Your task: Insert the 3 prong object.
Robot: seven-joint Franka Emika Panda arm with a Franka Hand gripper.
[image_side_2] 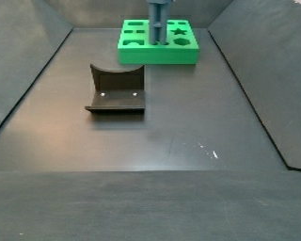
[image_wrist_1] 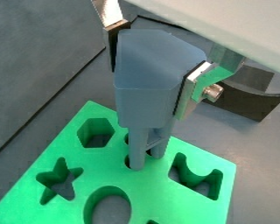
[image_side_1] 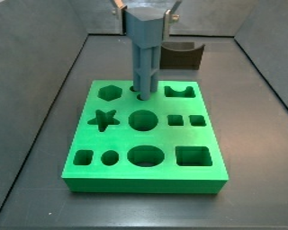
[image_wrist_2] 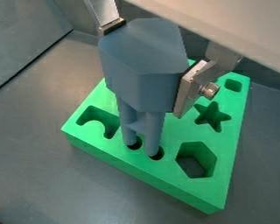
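The 3 prong object (image_wrist_1: 149, 74) is a blue-grey piece with a wide head and parallel rods. It stands upright over the green board (image_wrist_1: 55, 206), and its rod ends sit just above the small holes between the hexagon and notched cut-outs. My gripper (image_wrist_1: 152, 54) is shut on its head, silver fingers (image_wrist_1: 196, 85) on either side. It also shows in a wrist view (image_wrist_2: 140, 70) over the board (image_wrist_2: 113, 156), in a side view (image_side_1: 144, 49) over the board (image_side_1: 140, 180), and in a side view (image_side_2: 157, 14) at the far board (image_side_2: 160, 54).
The dark fixture (image_side_2: 114, 90) stands mid-floor and shows behind the board in a side view (image_side_1: 183, 54). The board has star (image_side_1: 104, 119), round (image_side_1: 143, 119) and square (image_side_1: 193, 157) holes. Dark bin walls (image_side_1: 32, 108) rise on each side.
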